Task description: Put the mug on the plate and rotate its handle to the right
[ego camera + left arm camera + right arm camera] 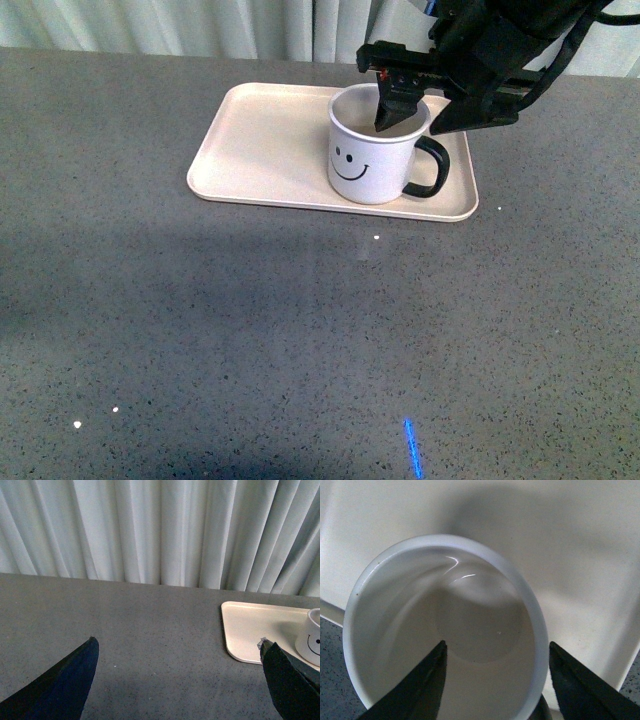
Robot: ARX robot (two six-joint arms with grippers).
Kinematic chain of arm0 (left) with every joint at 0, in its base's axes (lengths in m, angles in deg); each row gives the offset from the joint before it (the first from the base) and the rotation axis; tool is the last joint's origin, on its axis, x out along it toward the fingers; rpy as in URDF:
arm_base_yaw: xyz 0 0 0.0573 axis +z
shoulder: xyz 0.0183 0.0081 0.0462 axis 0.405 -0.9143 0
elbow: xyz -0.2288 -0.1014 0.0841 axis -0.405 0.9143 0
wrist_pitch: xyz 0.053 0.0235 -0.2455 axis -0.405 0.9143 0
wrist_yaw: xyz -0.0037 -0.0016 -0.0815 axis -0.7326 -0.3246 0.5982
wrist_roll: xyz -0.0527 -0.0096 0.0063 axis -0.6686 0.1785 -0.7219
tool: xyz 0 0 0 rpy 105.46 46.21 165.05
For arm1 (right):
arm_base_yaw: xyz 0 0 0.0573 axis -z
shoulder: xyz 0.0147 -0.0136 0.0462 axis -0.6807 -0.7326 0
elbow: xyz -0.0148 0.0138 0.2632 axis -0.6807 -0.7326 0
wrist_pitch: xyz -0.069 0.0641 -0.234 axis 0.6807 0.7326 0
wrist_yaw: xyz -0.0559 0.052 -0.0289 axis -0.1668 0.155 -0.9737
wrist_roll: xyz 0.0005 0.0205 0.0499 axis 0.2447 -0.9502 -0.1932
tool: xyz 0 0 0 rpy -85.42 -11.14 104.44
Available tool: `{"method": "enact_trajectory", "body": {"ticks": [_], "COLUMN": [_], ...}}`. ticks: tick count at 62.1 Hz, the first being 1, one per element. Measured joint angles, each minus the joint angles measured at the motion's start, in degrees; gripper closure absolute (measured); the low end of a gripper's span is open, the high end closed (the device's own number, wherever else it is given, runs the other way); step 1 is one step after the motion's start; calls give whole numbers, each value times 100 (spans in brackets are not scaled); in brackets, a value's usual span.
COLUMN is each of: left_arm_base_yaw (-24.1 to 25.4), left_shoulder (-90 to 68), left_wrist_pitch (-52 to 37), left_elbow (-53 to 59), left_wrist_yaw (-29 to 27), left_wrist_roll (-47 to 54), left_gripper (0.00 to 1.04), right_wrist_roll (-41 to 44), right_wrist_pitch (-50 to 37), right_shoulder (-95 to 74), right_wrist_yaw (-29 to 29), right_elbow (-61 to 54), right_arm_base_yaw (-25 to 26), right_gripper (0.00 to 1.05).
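Observation:
The white mug [368,165] with a black smiley face stands upright on the right part of the pale plate [260,140]. Its black handle [432,168] points right. My right gripper [420,115] is open and straddles the mug's rim on the handle side. In the right wrist view one finger [422,682] is inside the mug [475,625] and the other is outside the rim, over the plate [580,555]. My left gripper [178,641] is open and empty over bare table, with the plate [250,630] and mug [312,640] off to one side.
The grey speckled table [300,330] stretches in front of the plate. Pale curtains [200,25] hang behind the table's far edge. A small blue light mark [410,447] lies near the front edge.

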Motion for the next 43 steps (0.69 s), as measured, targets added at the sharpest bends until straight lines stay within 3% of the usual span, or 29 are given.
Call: {"method": "enact_trajectory", "body": {"ticks": [22, 43], "left_arm_base_yaw": [0, 0], "left_shoulder": [0, 0], "left_wrist_pitch": [0, 0], "left_elbow": [0, 0], "left_wrist_yaw": [0, 0], "left_wrist_roll": [0, 0], "left_gripper": [9, 9], "right_wrist_roll": [127, 1945], "right_wrist_pitch": [638, 1368], "right_shoulder": [-212, -487], "right_wrist_yaw": [-2, 726], "right_elbow": [693, 1602], "right_arm_base_yaw": [39, 365], "right_gripper": [103, 103]}}
